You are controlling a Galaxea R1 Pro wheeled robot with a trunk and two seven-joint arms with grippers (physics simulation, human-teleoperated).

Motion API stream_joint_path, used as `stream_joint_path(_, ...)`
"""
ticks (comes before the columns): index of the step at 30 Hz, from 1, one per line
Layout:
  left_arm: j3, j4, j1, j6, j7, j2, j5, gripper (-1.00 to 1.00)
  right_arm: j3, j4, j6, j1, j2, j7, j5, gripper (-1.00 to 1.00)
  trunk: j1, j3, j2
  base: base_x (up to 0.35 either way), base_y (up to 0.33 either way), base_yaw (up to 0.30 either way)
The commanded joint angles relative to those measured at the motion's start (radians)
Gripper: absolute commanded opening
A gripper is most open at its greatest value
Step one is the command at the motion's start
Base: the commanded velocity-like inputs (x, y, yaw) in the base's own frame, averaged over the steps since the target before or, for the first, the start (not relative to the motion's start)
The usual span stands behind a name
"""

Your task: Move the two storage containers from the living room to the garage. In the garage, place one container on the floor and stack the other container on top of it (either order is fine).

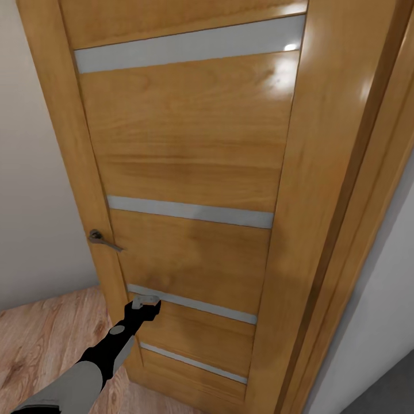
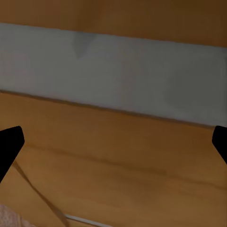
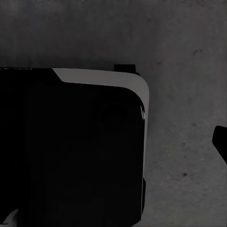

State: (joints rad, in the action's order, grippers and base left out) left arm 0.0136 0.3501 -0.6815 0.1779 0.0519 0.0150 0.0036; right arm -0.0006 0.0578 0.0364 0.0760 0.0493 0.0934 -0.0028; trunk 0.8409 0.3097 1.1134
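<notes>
Your left claw (image 1: 145,305) hangs spread and empty right against the honey-brown wooden door with grey glass strips (image 1: 190,167). Right claw's state, I cannot tell. No orange-red tubs here, so judge both carries and the stacking undone.

Light wood-plank floor (image 1: 40,339) runs beneath the door (image 1: 190,172).

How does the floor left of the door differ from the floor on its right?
The floor left of the door is light wood planks with visible grain; the floor on its right is plain dark grey. The plank floor shows as a broad area, the grey one as a corner sliver. The wooden door stands between them.
</notes>
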Motion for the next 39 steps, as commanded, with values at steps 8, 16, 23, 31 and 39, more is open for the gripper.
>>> stream_joint_path(8, -0.003, -0.001, -0.001, 0.003, 0.002, 0.0, 0.001, 1.0, 0.0, -0.001, 0.003, 0.001, 0.0, 0.004, 0.0, 1.0, 0.0, 0.001, 0.001, 0.005, 0.0, 0.0)
stream_joint_path(16, -0.001, -0.031, -0.001, 0.003, 0.002, 0.001, 0.001, 1.0, 0.001, -0.001, 0.005, 0.001, 0.0, 0.004, 0.0, 1.0, 0.0, 0.001, 0.001, 0.0, 0.0, -0.035)
stream_joint_path(23, -0.001, -0.036, -0.001, 0.003, 0.002, 0.002, 0.002, 1.0, 0.001, -0.001, 0.005, 0.001, 0.0, 0.004, 0.0, 1.0, 0.0, 0.001, 0.001, 0.0, 0.0, -0.059)
stream_joint_path(31, -0.001, -0.036, -0.001, 0.003, 0.002, 0.001, 0.002, 1.0, 0.0, -0.001, 0.005, 0.001, 0.0, 0.004, 0.0, 1.0, 0.0, 0.001, 0.001, 0.0, 0.0, -0.008)
stream_joint_path(39, -0.001, -0.037, -0.001, 0.003, 0.002, 0.002, 0.001, 1.0, 0.0, -0.001, 0.005, 0.001, 0.0, 0.004, 0.0, 1.0, 0.0, 0.0, 0.001, 0.0, 0.0, -0.018)
